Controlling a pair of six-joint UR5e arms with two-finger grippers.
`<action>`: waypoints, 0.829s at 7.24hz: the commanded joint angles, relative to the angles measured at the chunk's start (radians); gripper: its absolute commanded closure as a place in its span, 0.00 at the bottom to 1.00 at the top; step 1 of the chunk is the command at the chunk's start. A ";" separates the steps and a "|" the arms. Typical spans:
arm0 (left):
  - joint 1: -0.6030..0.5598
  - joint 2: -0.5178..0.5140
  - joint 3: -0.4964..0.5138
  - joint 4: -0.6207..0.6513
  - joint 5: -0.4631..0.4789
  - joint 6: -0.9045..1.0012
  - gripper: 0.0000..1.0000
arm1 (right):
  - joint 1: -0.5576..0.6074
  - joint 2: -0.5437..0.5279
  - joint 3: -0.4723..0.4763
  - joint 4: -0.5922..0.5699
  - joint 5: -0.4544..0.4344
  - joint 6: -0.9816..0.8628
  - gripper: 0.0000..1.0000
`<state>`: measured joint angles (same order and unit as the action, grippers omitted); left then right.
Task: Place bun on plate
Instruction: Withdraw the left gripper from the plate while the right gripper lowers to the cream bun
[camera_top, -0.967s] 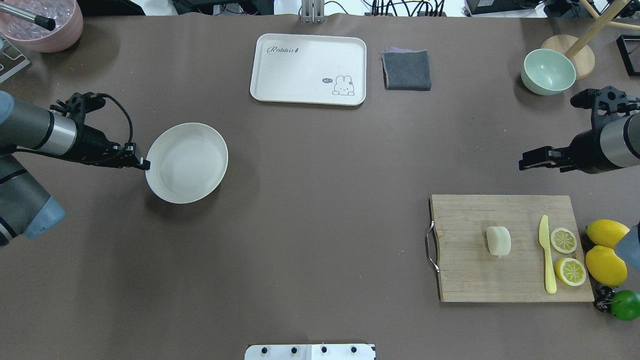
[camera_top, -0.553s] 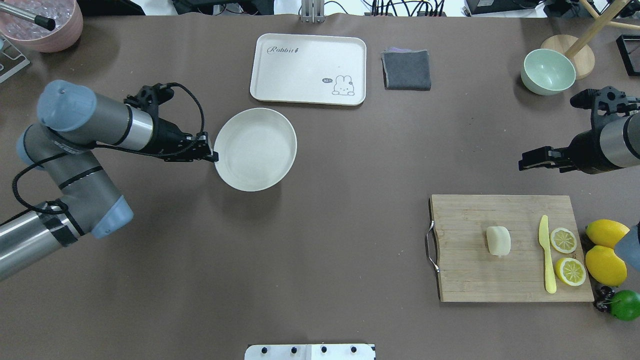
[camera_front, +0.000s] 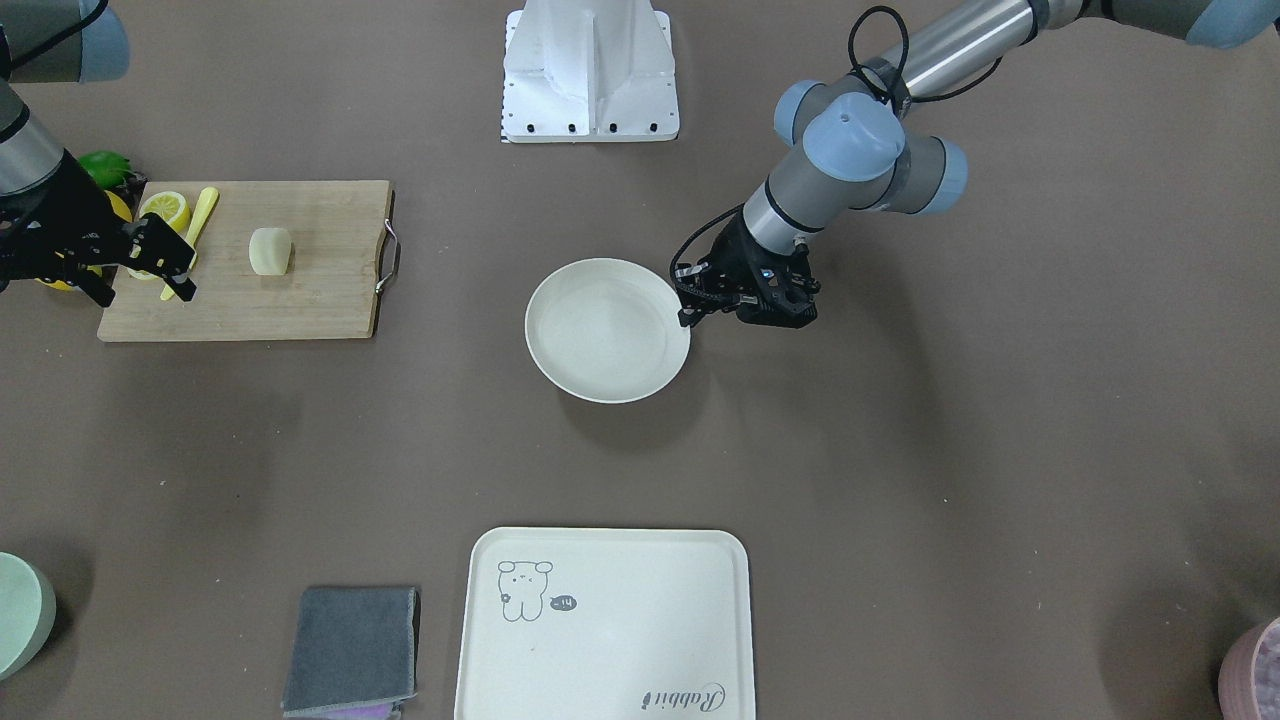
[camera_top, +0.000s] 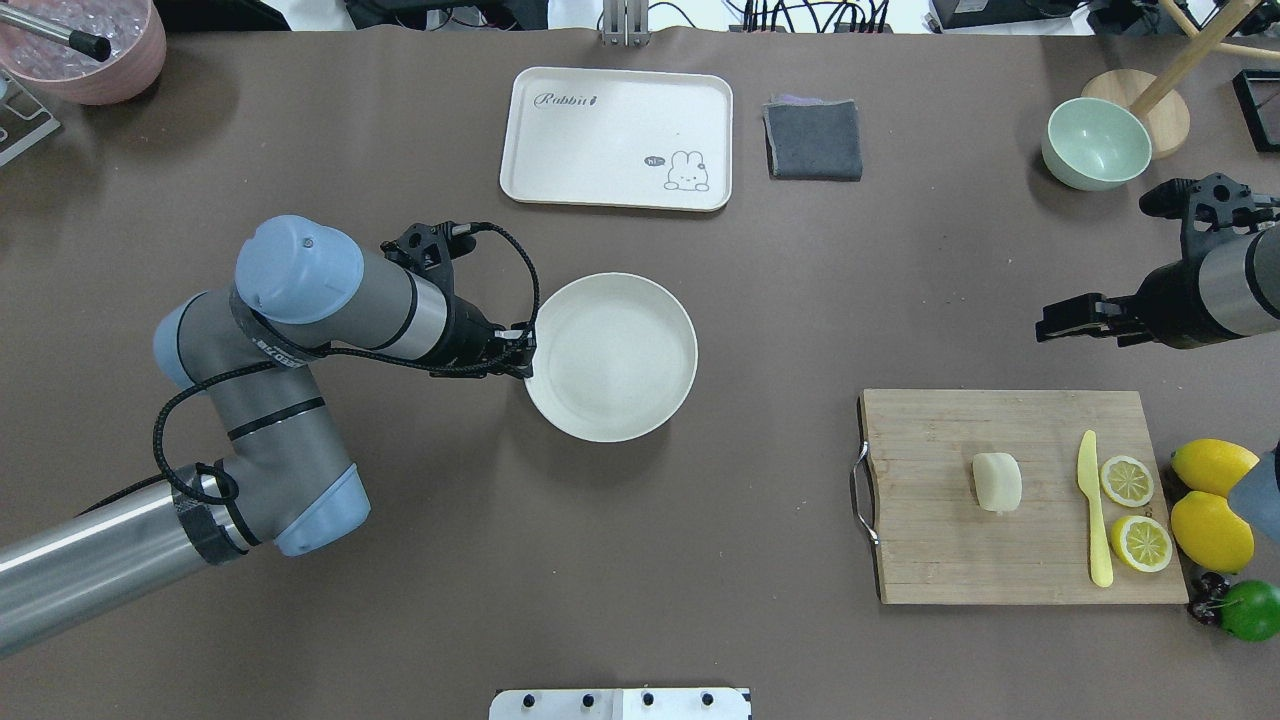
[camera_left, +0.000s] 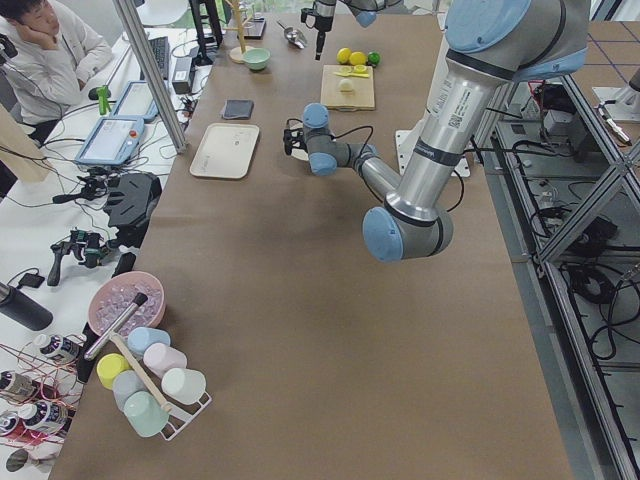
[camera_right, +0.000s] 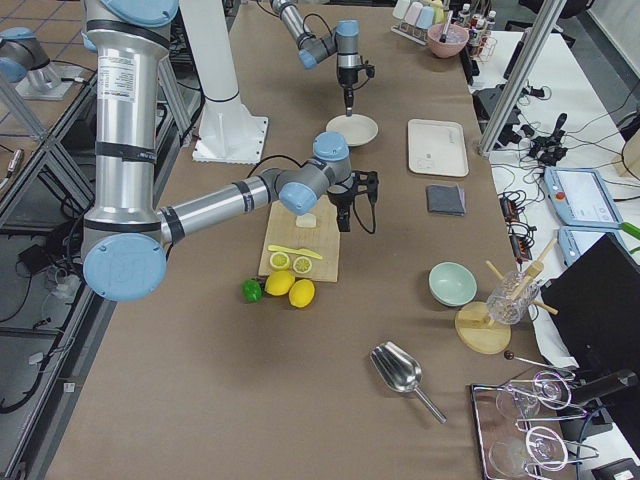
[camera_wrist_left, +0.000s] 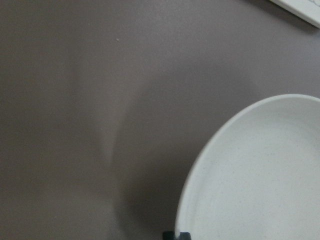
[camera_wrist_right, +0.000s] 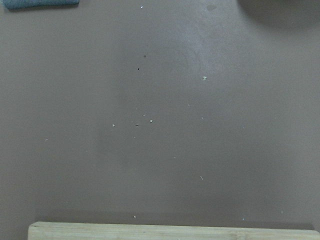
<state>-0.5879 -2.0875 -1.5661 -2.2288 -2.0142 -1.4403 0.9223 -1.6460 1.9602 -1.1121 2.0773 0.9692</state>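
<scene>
The bun (camera_top: 997, 481) (camera_front: 270, 250), a pale cream lump, lies in the middle of the wooden cutting board (camera_top: 940, 540). The off-white plate (camera_top: 611, 357) (camera_front: 607, 330) is near the table's centre and holds nothing. My left gripper (camera_top: 527, 352) (camera_front: 685, 305) is shut on the plate's rim on the robot's left side. In the left wrist view the plate (camera_wrist_left: 260, 175) fills the lower right. My right gripper (camera_top: 1045, 327) (camera_front: 145, 290) hovers open beyond the board's far edge, holding nothing, well apart from the bun.
On the board lie a yellow knife (camera_top: 1095, 510) and two lemon slices (camera_top: 1127, 480). Whole lemons (camera_top: 1212, 530) and a lime (camera_top: 1250, 610) sit at its right. A cream tray (camera_top: 617, 138), grey cloth (camera_top: 813, 140) and green bowl (camera_top: 1096, 143) line the far side.
My left arm has carried the plate rightward, from the table's left side to near its centre. The right arm and the bun have not moved.
</scene>
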 joint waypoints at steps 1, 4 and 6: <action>0.005 -0.002 -0.008 0.008 0.011 0.049 0.03 | -0.006 0.000 -0.001 0.000 0.001 0.012 0.00; -0.099 0.015 -0.028 0.011 -0.039 0.066 0.02 | -0.098 0.012 0.003 0.035 -0.025 0.138 0.00; -0.313 0.072 -0.035 0.073 -0.249 0.269 0.02 | -0.243 0.006 0.008 0.048 -0.150 0.228 0.00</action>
<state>-0.7742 -2.0466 -1.5969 -2.1942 -2.1438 -1.2885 0.7648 -1.6364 1.9644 -1.0713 1.9992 1.1428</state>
